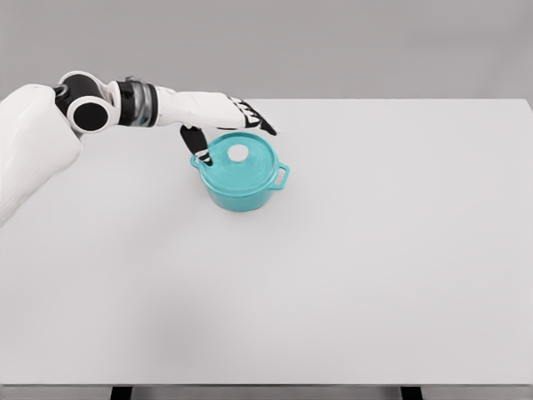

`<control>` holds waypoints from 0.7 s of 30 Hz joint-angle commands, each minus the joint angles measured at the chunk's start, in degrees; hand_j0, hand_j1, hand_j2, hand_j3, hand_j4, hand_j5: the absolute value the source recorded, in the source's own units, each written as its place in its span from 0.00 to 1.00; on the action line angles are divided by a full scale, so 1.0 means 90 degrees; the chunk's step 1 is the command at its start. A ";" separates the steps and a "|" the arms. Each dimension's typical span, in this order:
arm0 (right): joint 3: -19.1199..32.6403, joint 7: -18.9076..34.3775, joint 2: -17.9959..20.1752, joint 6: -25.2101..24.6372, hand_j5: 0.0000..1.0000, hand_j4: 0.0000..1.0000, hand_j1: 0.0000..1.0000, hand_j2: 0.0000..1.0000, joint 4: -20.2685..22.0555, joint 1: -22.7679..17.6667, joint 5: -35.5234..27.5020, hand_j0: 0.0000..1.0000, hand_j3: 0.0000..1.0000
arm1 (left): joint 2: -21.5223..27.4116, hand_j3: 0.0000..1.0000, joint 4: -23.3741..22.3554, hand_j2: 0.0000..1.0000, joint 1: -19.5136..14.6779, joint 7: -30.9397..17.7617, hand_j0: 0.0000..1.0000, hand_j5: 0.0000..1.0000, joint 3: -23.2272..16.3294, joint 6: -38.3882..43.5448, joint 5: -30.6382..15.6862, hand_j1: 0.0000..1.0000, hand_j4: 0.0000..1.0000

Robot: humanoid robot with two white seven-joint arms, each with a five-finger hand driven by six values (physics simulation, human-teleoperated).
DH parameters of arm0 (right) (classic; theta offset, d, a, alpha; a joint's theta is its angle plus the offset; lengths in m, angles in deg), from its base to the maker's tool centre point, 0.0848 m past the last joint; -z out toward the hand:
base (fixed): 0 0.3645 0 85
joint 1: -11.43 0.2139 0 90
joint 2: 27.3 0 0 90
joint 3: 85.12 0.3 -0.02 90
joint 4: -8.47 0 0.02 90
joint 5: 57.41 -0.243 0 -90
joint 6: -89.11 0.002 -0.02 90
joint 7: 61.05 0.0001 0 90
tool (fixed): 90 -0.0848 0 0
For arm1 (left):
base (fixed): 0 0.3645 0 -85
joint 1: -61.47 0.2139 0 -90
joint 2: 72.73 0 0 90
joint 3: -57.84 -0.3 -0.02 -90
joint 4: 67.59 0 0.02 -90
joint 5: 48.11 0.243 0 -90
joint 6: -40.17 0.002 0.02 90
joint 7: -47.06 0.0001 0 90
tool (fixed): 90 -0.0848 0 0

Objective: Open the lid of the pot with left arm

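Left hand point(223, 117) spread over teal pot point(241, 185); lid point(241, 162) on; table point(400, 250).

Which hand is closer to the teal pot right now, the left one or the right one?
Left. The left hand hovers over the far-left rim of the teal pot, thumb reaching down beside the lid. The right hand is not in view.

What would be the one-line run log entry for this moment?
left hand: open, above teal round pot | teal lid with white knob: on | right arm: unseen
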 commanded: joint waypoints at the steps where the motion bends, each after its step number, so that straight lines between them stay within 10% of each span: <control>1: 0.0001 0.0002 0.0001 0.0001 1.00 1.00 1.00 1.00 0.0000 0.0000 0.0003 1.00 1.00 | -0.0014 1.00 -0.0080 1.00 0.0000 0.0003 1.00 1.00 0.0011 0.0017 0.0072 1.00 1.00; 11: 0.0001 0.0002 0.0001 0.0001 1.00 1.00 1.00 1.00 0.0000 0.0000 0.0003 1.00 1.00 | -0.0121 1.00 -0.0090 1.00 0.0010 0.0003 1.00 1.00 0.0011 0.0017 0.0063 1.00 1.00; 21: 0.0001 0.0002 0.0001 0.0001 1.00 1.00 1.00 1.00 0.0000 0.0000 0.0003 1.00 1.00 | -0.0121 0.73 -0.0090 0.73 0.0059 0.0003 0.73 0.73 -0.0067 0.0017 0.0063 0.73 0.73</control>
